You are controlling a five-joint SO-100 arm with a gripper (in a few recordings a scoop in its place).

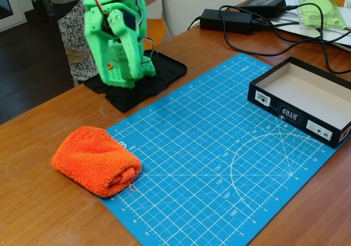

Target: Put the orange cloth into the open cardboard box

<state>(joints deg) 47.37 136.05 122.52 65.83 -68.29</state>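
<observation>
The orange cloth [96, 159], a fluffy rolled bundle with a loose thread at its right end, lies at the left edge of the blue cutting mat [219, 164], partly on the wooden table. The open cardboard box [290, 112], black outside with white labels and pale inside, stands at the mat's far right with nothing in it. The green arm is folded up at the back left. Its gripper [123, 76] hangs down over the black base plate [159, 73], far from both cloth and box. The fingers are about half open, with nothing between them.
Two black power adapters [226, 20] with cables trail across the table behind the box. A green packet [321, 7] lies on papers at the back right. A person's patterned clothing [77, 32] shows behind the arm. The table edge runs along the left.
</observation>
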